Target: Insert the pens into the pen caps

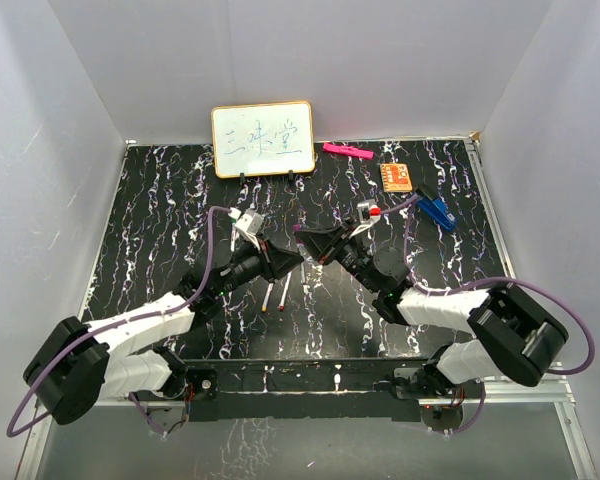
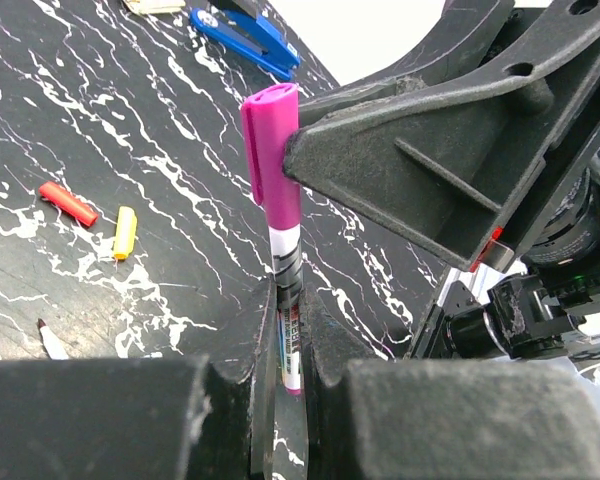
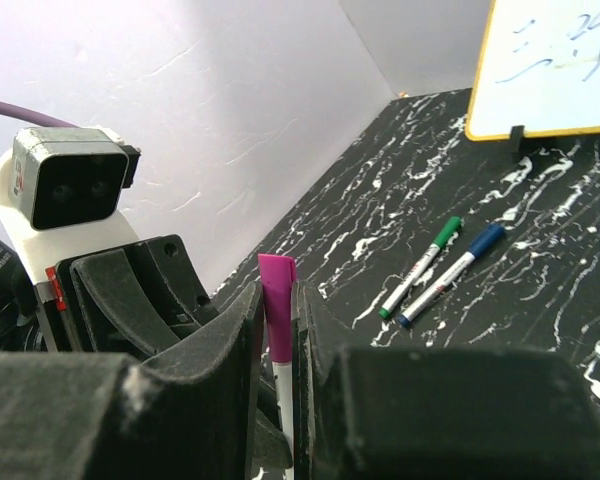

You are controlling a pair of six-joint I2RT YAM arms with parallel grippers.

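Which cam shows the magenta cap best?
Left wrist: nearly the whole magenta cap shows, on the pen. Right wrist shows it down to the white barrel, inside the right gripper. In top external only a small tip of it is discernible.

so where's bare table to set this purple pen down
Bare: the table along the left wall, between whiteboard and left arm. Crowded: the middle, around the two loose pens; far right, by orange card and blue clip.
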